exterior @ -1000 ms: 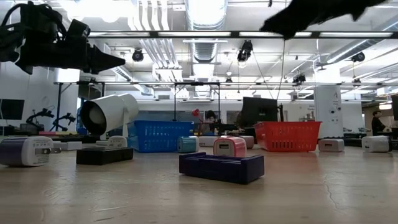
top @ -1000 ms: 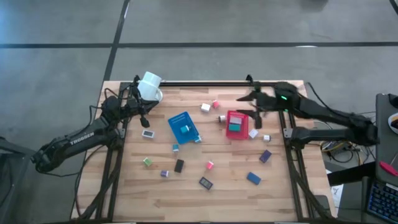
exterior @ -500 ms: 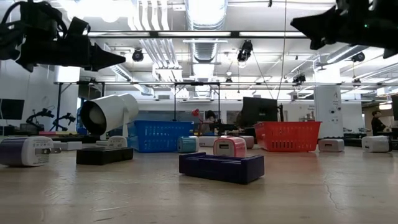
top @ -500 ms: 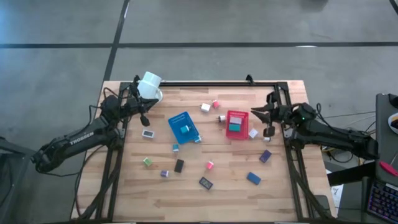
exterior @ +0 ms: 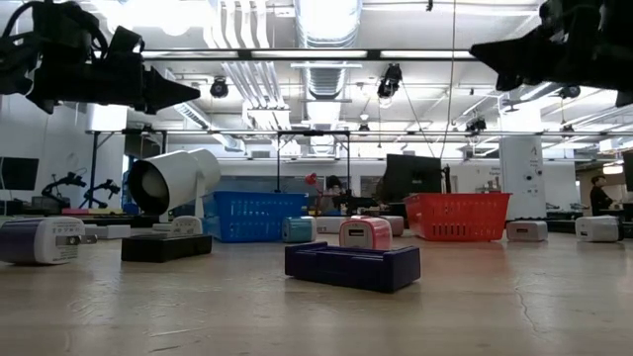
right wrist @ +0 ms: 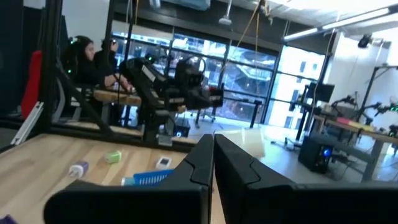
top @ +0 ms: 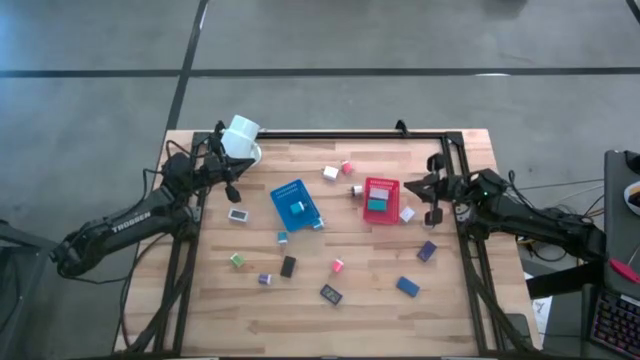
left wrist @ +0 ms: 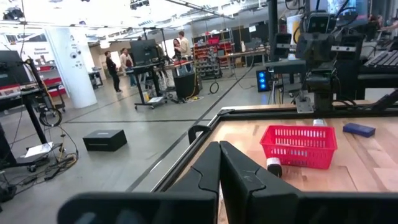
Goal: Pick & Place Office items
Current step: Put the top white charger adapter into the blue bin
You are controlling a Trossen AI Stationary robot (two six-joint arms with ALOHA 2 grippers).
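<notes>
Office items (top: pixel 337 265) lie scattered on the table (top: pixel 470 300) around the blue tray (top: pixel 283 193) and red tray (top: pixel 372 185). Right gripper (top: pixel 422 186) has pulled back to the right edge, jaws now together, holding nothing. Left gripper (top: pixel 232 190) waits near the mug (top: pixel 241 135), jaws together. Most items remain unplaced.

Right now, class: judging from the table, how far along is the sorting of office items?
Done: one item lies in the blue tray, two in the red tray.
In hand: nothing; left gripper and right gripper are shut, empty.
Left: blocks like the black one lie scattered.
</notes>
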